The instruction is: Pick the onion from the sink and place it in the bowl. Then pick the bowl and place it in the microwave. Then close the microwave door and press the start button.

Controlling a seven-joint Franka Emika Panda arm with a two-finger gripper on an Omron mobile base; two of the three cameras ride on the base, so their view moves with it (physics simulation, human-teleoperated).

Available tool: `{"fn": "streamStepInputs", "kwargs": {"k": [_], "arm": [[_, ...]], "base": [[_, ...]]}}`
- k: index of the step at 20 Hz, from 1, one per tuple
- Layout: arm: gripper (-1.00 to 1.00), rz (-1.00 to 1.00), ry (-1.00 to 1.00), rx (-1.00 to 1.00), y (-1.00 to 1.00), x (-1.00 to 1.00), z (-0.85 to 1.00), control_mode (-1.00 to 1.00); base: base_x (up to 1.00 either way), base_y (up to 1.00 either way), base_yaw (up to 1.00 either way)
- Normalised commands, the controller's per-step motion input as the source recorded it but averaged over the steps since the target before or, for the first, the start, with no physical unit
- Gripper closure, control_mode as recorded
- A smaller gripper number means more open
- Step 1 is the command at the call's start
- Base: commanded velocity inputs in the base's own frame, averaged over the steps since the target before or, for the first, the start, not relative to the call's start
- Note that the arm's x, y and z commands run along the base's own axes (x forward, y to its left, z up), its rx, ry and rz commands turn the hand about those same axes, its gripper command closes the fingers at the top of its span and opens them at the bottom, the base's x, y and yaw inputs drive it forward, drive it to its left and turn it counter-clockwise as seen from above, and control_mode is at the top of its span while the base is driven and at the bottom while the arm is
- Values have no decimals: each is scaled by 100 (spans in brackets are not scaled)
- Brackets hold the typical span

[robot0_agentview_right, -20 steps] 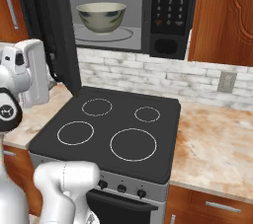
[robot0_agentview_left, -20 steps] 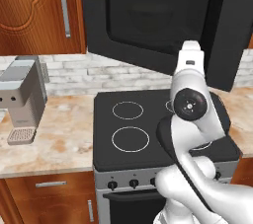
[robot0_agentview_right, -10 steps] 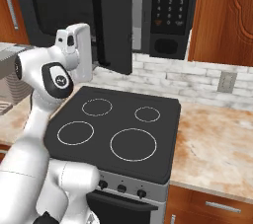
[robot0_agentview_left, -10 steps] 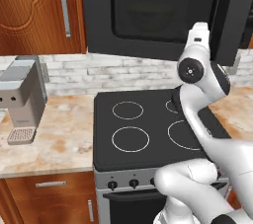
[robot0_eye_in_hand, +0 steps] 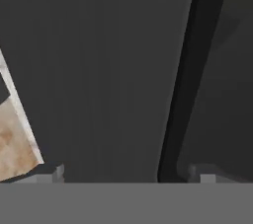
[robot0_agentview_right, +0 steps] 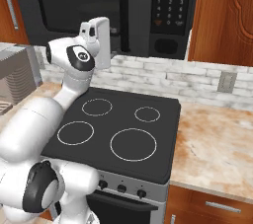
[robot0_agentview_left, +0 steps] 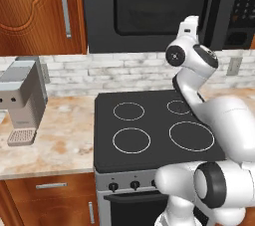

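Observation:
The black microwave door (robot0_agentview_left: 149, 6) lies flush, or nearly so, against the microwave (robot0_agentview_right: 123, 11). Its dark window hides the bowl and the onion. The long bar handle (robot0_agentview_left: 213, 8) runs down the door's right edge, next to the keypad panel (robot0_agentview_right: 169, 1). My gripper (robot0_agentview_left: 191, 23) is raised against the lower right part of the door, just above the stove's back edge. In the hand view the door surface and the edge of its window are very close, and the fingertips (robot0_eye_in_hand: 59, 171) stand far apart with nothing between them. The sink is out of view.
A black stovetop (robot0_agentview_left: 149, 125) with four rings lies below the microwave. A grey coffee machine (robot0_agentview_left: 22, 100) stands on the marbled counter at left. More counter (robot0_agentview_right: 212, 139) stretches right, under a wall outlet (robot0_agentview_right: 226, 81). Wooden cabinets (robot0_agentview_left: 40, 11) flank the microwave.
The door has swung from wide open to against the microwave, with my hand following it in. The bowl seen inside a second ago is now covered.

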Motion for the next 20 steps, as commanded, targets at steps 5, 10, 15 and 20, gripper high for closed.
{"fn": "streamStepInputs", "kwargs": {"k": [5,10,15,20], "arm": [[-100,-6,6,0,-18,92,0,-100],[-100,-1,9,0,-21,44,3,-100],[-100,2,2,0,-2,-71,2,-100],[-100,0,-6,0,4,-100,0,-100]], "base": [[0,0,0],[0,0,0],[0,0,0],[0,0,0]]}}
